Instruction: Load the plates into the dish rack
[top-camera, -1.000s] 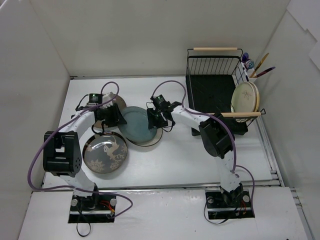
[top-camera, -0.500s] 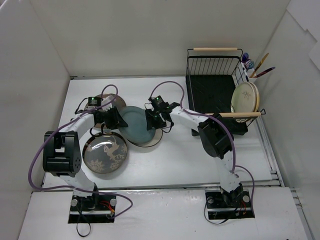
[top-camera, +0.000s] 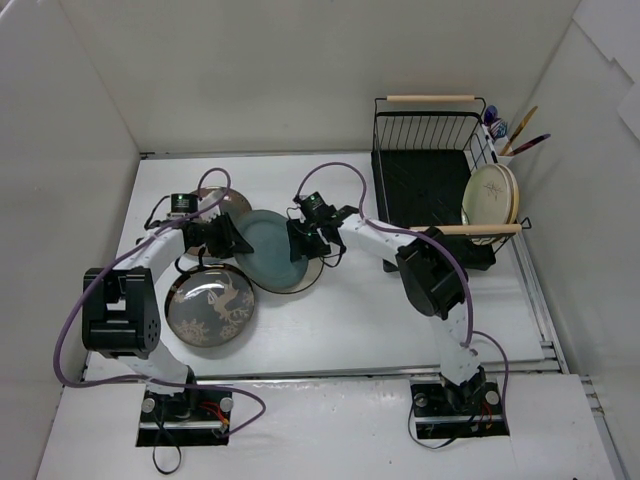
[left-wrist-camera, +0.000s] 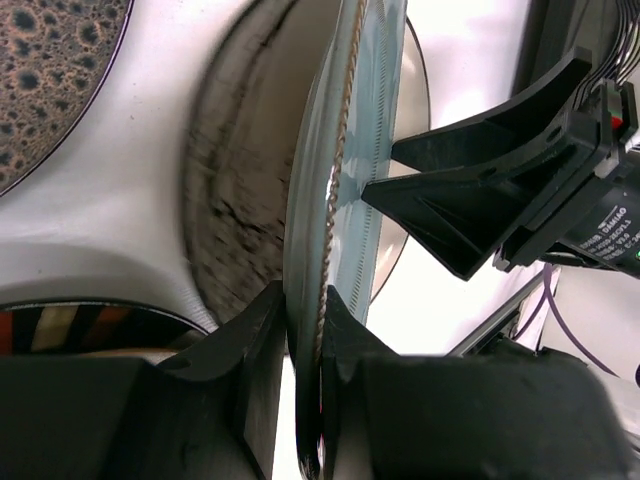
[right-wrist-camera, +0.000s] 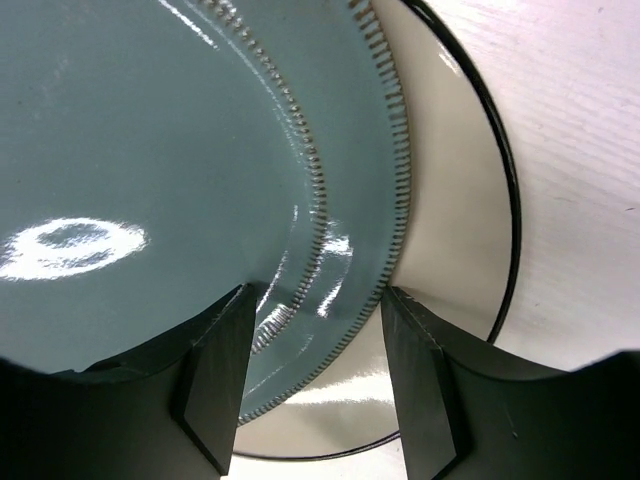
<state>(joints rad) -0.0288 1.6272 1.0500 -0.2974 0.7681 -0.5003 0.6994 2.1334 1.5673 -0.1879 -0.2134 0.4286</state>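
Change: left hand has just clamped onto the rim of the round teal ceramic plate.
Right hand: fingers apart at the opposite rim.
Location: mid-table, 8 o'clock of the black wire dish rack.
Meaning: plate secured, probably ready to lift.

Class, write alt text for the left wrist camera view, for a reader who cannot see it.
Close up, the left gripper pinches the rim of a teal plate seen edge-on. The right gripper's black finger reaches the plate's far face; a brown speckled plate shows top left.
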